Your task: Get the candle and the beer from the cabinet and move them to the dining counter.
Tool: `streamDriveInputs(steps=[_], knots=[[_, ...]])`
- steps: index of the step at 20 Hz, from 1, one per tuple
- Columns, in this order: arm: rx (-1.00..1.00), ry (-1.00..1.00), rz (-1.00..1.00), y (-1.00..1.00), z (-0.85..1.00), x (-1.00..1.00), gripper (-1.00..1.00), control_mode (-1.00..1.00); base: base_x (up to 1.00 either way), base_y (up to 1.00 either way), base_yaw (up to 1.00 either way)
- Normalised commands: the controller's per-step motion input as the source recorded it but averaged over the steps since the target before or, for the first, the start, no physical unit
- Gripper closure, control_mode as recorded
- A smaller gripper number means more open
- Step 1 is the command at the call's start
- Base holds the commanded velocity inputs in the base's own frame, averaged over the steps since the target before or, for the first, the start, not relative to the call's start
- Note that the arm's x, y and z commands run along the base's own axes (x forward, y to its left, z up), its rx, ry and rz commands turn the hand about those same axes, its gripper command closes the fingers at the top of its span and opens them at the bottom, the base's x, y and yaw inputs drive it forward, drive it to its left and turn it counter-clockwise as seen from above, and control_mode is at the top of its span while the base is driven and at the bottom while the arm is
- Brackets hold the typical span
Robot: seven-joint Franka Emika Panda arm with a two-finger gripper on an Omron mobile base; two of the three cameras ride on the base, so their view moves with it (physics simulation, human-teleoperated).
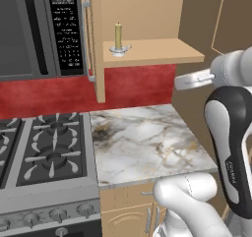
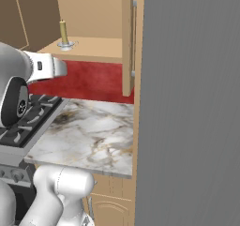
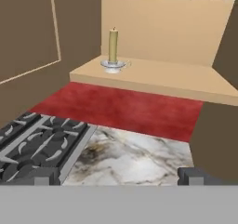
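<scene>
I see the candle (image 1: 118,36) (image 2: 63,32) (image 3: 113,43) standing upright in its small silver holder (image 3: 113,66) on the bottom shelf (image 1: 162,51) (image 2: 96,48) (image 3: 172,79) of the open cabinet (image 1: 142,7) (image 2: 89,9) (image 3: 167,28). In my hand view it sits at about twelve o'clock, near the shelf's front edge and toward its left end, with bare shelf stretching away to three o'clock. One cabinet door (image 1: 97,44) hangs open edge-on just at nine o'clock of the candle in the left base view; the other open door (image 2: 126,40) shows edge-on at three o'clock in the right base view.

Below the shelf runs a red backsplash (image 1: 133,83) (image 2: 89,79) (image 3: 121,107), and under that a short marble counter (image 1: 147,142) (image 2: 89,136) (image 3: 135,158). A gas stove (image 1: 44,147) (image 2: 28,122) (image 3: 37,146) adjoins the counter at nine o'clock, with a microwave (image 1: 39,29) mounted above it.

My fingers (image 3: 118,175) stand wide apart at the bottom of the hand view, one dark tip at seven o'clock and one at five o'clock, holding nothing, well short of the candle and high above the counter.
</scene>
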Motion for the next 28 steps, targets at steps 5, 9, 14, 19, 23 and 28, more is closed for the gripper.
streamDriveInputs(steps=[5, 9, 14, 19, 23, 28], knots=[[0.0, -0.17, 0.03, 0.07, 0.2, 0.01, -1.0, -1.0, 0.0, 0.0, 0.0], [0.0, -0.13, 0.02, 0.06, 0.07, 0.02, -1.0, -1.0, 0.0, 0.0, 0.0], [0.01, -0.11, 0.0, 0.0, 0.09, 0.08, -1.0, -1.0, 0.0, 0.0, 0.0], [0.05, -0.06, 0.0, 0.0, 0.14, 0.13, -1.0, -1.0, 0.0, 0.0, 0.0], [0.02, 0.0, 0.0, 0.0, 0.14, 0.06, -1.0, -1.0, 0.0, 0.0, 0.0], [0.0, 0.0, 0.0, 0.04, 0.04, 0.05, -1.0, -1.0, 0.0, 0.0, 0.0]])
